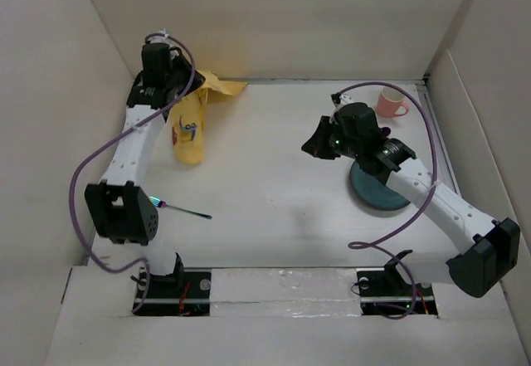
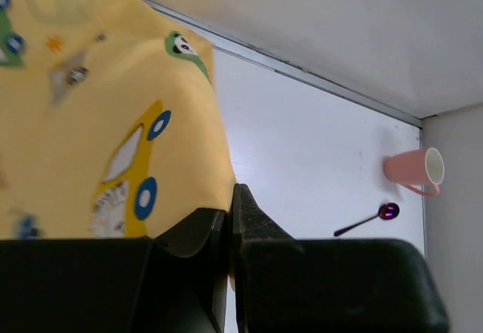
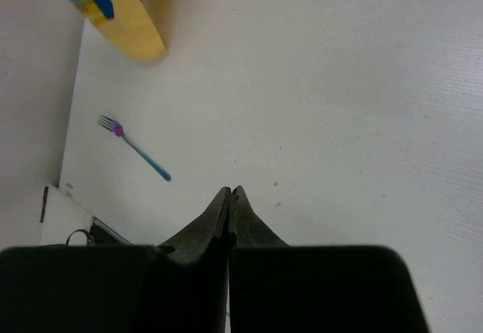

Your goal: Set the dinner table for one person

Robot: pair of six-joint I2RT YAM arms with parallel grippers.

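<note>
The large flat white table (image 1: 274, 183) lay beneath everything, walled by pale panels. At near left a slim blue-and-purple metal fork (image 1: 187, 211) was seen on it. The right gripper (image 3: 230, 193) was held over bare surface, its fingers (image 3: 211, 227) pressed together on nothing. Its arm crossed a round teal plate (image 1: 369, 193), which might be knocked by a low sweep. At far left the yellow car-printed cloth mat (image 1: 189, 129) hung in the air, its edge pinched by the left gripper (image 2: 230, 197). So thin a hold could be lost under a quick pull. A pink mug (image 1: 392, 103) stood at far right.
</note>
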